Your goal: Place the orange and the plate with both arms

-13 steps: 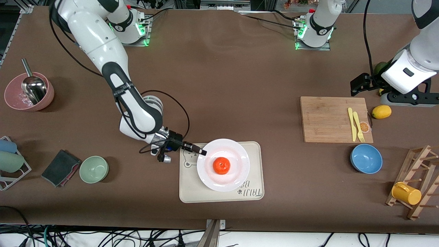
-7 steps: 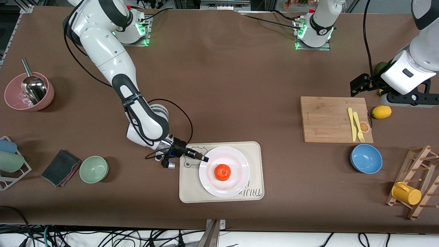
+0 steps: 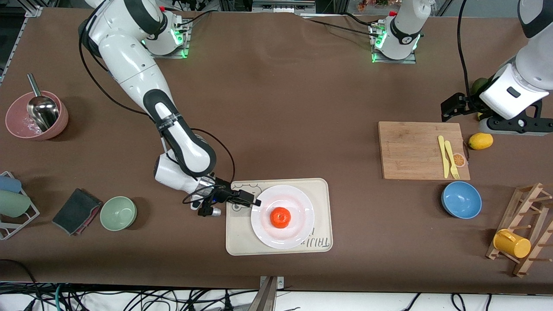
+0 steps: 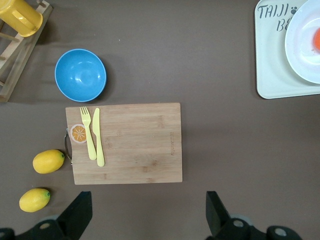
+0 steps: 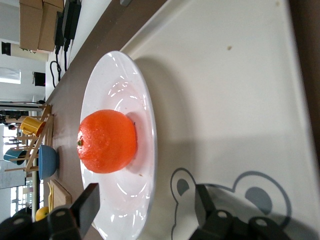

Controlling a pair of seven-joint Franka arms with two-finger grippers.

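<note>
Our right gripper [image 3: 255,201] spreads empty beside the glossy white plate [image 3: 298,231] holding the small red-orange orange [image 3: 280,217]; we should retreat level without nudging its rim, while the left gripper [image 4: 150,215] waits open over the table.

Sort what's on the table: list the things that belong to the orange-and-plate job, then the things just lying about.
Part of the job: orange on the plate; tray under the plate; right gripper, open at the plate's rim; left gripper, open, waiting above the cutting board.

Lying about: lemon, blue bowl, green bowl, yellow cup, pink bowl.
</note>
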